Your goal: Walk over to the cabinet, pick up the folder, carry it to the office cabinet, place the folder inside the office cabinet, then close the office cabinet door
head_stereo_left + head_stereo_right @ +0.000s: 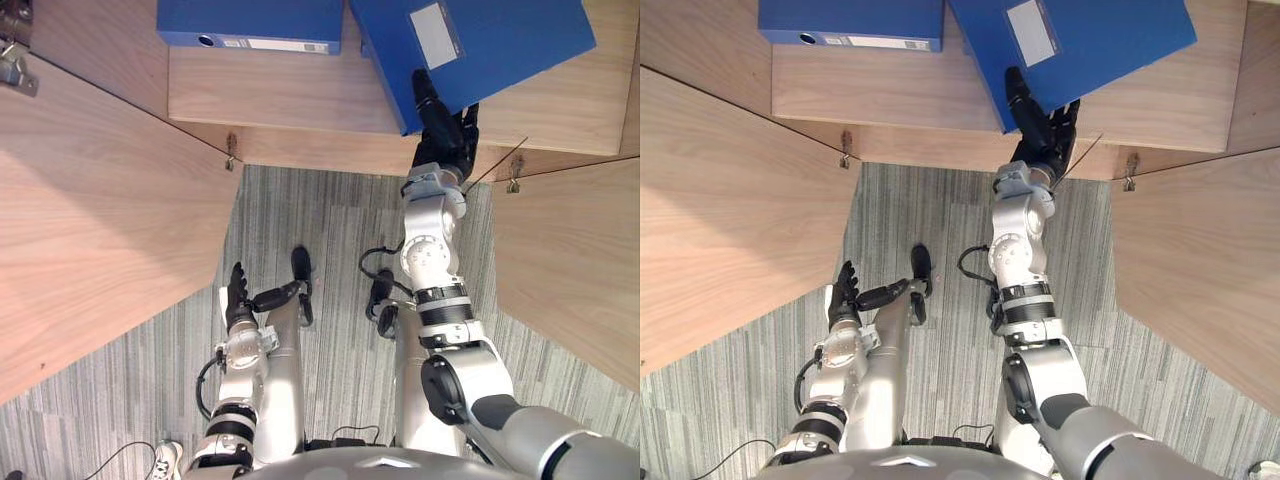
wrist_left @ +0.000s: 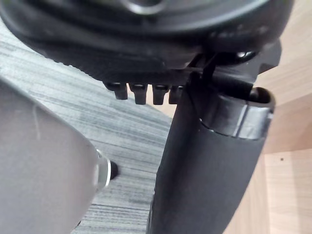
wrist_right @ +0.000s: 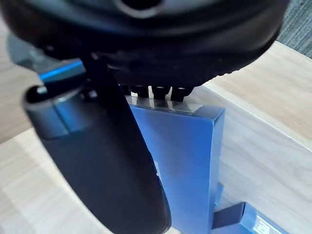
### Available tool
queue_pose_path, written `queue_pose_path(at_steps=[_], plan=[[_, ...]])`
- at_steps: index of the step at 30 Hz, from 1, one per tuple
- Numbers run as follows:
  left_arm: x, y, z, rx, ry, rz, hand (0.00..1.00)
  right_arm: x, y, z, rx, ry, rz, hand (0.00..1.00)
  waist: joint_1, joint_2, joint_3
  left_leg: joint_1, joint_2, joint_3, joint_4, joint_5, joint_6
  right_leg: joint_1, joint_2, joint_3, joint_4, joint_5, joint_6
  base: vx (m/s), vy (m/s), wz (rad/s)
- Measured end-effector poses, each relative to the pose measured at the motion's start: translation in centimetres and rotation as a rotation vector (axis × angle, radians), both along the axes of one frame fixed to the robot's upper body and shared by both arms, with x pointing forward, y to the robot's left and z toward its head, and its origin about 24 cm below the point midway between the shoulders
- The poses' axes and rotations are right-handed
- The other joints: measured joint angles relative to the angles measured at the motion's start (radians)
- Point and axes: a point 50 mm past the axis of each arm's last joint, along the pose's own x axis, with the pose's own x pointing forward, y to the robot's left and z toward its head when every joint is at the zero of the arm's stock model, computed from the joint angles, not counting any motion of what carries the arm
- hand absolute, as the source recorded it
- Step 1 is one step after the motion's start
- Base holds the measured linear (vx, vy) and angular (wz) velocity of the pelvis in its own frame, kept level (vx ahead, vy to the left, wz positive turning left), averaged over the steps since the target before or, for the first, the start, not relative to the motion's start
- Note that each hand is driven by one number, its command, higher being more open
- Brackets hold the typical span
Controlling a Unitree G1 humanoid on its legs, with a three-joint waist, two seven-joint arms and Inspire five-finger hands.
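Observation:
A blue folder (image 1: 480, 50) with a white label lies tilted over the wooden cabinet shelf (image 1: 300, 100), its near corner past the shelf's front edge. My right hand (image 1: 447, 128) is open at that corner, thumb on top and fingers beneath. In the right wrist view the thumb (image 3: 112, 161) lies along the blue folder (image 3: 187, 161), with the shelf behind. My left hand (image 1: 238, 292) hangs low over the floor, open and holding nothing.
A second blue folder (image 1: 250, 25) lies flat at the shelf's back left. The cabinet's two wooden doors stand wide open, the left door (image 1: 100, 220) and the right door (image 1: 570, 260), with striped grey carpet (image 1: 320, 220) between them.

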Motion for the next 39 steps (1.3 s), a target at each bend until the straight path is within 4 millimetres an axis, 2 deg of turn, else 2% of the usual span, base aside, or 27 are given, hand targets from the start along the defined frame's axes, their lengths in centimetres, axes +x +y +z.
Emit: queue_pose_path(at_steps=[6, 13, 17, 23, 27, 34, 39], plan=[[0.1, 0.0, 0.1, 0.000, -0.002, 0.001, 1.00, 0.5, 1.8, 0.9, -0.018, -0.010, 0.080, 1.00, 0.004, 0.001, -0.001, 0.006, -0.002, 0.000, -0.022, 0.013, -0.006, 0.000, 0.000, -0.005, -0.008, 0.003, -0.004, 0.00, -0.004, 0.01], [0.7, -0.1, 0.5, -0.011, -0.023, -0.003, 1.00, 1.7, 3.0, 2.2, -0.215, -0.041, 0.201, 1.00, 0.005, 0.001, -0.001, 0.005, -0.006, -0.004, -0.046, 0.032, -0.009, 0.000, 0.000, -0.013, -0.027, 0.010, -0.008, 0.01, 0.000, 0.02], [0.6, -0.1, 0.3, -0.019, -0.012, -0.004, 1.00, 2.0, 2.9, 2.5, -0.269, -0.054, 0.223, 1.00, 0.008, 0.001, -0.001, 0.005, -0.007, -0.007, -0.055, 0.038, -0.010, 0.001, 0.000, -0.018, -0.033, 0.012, -0.009, 0.04, 0.000, 0.04], [0.4, -0.2, -0.1, -0.029, 0.002, -0.017, 1.00, 2.3, 1.1, 1.8, -0.326, -0.045, 0.212, 1.00, 0.008, 0.001, -0.001, 0.006, -0.006, -0.006, -0.056, 0.038, -0.010, 0.007, 0.003, -0.018, -0.048, 0.022, -0.007, 0.01, 0.001, 0.00], [0.3, -0.2, -0.2, -0.035, 0.010, -0.019, 1.00, 1.7, -0.8, 0.0, -0.358, -0.032, 0.194, 1.00, 0.006, 0.001, -0.001, 0.006, -0.006, -0.004, -0.056, 0.038, -0.009, 0.011, 0.004, -0.017, -0.057, 0.027, -0.005, 0.00, 0.000, 0.00], [0.4, 0.3, -0.1, -0.025, 0.003, -0.040, 1.00, -1.1, -3.4, -2.9, -0.492, -0.039, 0.192, 1.00, 0.001, 0.000, -0.001, 0.008, -0.004, 0.000, -0.052, 0.035, -0.005, 0.011, 0.004, -0.013, -0.053, 0.027, -0.005, 0.00, 0.000, 0.00], [0.4, 0.5, -0.1, -0.020, 0.001, -0.055, 1.00, -3.4, -4.8, -3.3, -0.682, -0.069, 0.143, 1.00, -0.005, -0.002, 0.000, 0.008, -0.002, 0.005, -0.041, 0.025, 0.008, 0.011, 0.004, -0.008, -0.045, 0.026, -0.004, 0.00, -0.001, -0.03]])
